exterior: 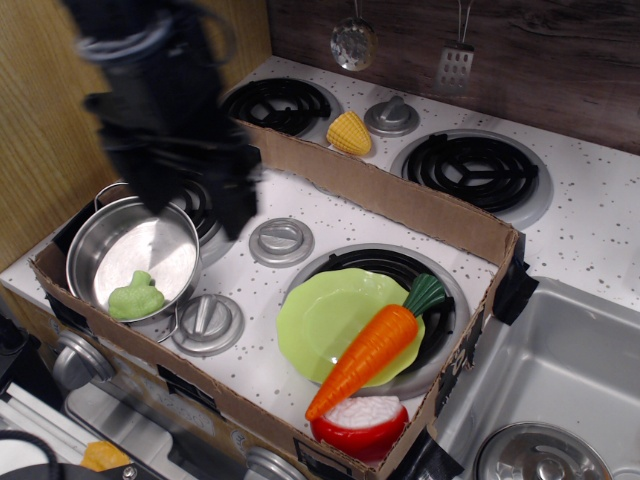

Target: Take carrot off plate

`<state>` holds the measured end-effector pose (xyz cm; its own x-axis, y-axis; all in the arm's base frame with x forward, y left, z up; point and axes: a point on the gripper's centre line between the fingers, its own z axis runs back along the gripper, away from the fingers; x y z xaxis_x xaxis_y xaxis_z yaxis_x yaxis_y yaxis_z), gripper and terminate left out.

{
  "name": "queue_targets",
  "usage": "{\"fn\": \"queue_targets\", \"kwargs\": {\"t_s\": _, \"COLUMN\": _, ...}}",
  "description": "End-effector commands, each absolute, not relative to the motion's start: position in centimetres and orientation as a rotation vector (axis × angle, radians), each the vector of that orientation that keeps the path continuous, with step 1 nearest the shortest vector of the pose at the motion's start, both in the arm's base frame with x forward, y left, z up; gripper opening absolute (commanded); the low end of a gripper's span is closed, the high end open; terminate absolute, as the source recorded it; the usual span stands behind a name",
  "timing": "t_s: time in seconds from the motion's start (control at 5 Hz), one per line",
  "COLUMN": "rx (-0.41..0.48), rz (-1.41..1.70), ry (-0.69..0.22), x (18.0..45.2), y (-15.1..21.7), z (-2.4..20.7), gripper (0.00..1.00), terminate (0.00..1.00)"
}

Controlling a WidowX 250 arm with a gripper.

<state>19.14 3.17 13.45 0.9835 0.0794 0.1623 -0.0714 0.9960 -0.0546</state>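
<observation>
so far nothing is done: the large orange plastic carrot (368,346) is seen lying across the lime-green scalloped plate (322,318); the blurred black gripper (190,195) is well apart, its opening untellable.

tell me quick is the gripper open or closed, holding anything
Gripper: too motion-blurred to tell whether the jaws are open or shut; nothing seen in it. It is above the steel pot, and the carrot lies untouched on the plate.
</observation>
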Motion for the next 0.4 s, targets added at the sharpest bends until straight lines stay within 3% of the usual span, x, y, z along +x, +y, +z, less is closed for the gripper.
{"fn": "queue_targets", "kwargs": {"t_s": 0.0, "rx": -0.085, "rz": 0.185, "ry": -0.177, "x": 20.4, "y": -1.8, "z": 11.8, "gripper": 1.0, "terminate": 0.0}}
{"fn": "queue_targets", "kwargs": {"t_s": 0.2, "rx": -0.052, "rz": 0.165, "ry": -0.178, "x": 20.4, "y": -3.6, "z": 9.8, "gripper": 1.0, "terminate": 0.0}}
